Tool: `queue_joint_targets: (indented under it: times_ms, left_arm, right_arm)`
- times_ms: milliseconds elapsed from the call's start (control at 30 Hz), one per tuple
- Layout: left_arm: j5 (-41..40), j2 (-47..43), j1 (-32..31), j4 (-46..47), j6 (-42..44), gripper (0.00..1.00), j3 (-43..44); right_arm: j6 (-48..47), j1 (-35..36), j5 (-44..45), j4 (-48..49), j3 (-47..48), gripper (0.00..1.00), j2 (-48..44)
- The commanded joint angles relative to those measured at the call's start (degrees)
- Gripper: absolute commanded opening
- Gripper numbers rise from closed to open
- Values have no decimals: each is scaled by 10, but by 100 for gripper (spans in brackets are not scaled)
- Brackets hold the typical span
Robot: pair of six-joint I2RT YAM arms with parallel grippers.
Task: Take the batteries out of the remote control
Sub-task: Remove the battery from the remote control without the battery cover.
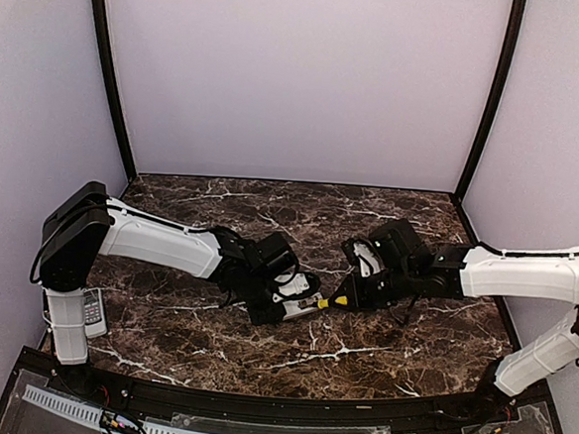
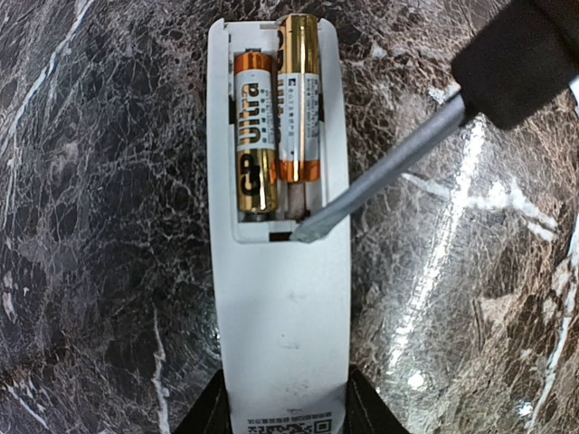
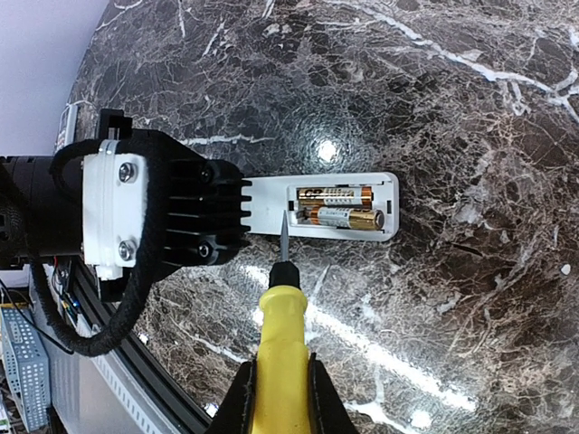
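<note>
Left wrist view — holds white plastic remote (image 2: 288, 307) in left gripper (image 2: 285, 418), two gold-and-white batteries (image 2: 256, 136) inside; squeezes yellow-handled screwdriver (image 3: 282, 316) in right gripper (image 3: 276, 402).

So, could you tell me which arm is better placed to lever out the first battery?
Right. The right gripper holds the yellow-handled screwdriver, tip by the gold-and-white cylindrical batteries; the left gripper is busy clamping the white plastic remote.

Both arms stretch low inward — left hand (image 1: 285, 302) and right hand (image 1: 356, 295) clenched.
</note>
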Motion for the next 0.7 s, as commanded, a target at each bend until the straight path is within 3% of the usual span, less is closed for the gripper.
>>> queue_joint_targets:
  times_ms: [0, 400, 667]
  left_arm:
    - [35, 27, -17, -37, 8, 19, -7]
    - [35, 28, -18, -36, 8, 19, -7]
    - [32, 28, -18, -37, 9, 19, -7]
  right_arm:
    - [-13, 11, 29, -16, 21, 0, 8]
    - [-32, 24, 64, -49, 55, 0, 44]
    - [-30, 41, 134, -130, 100, 0, 62]
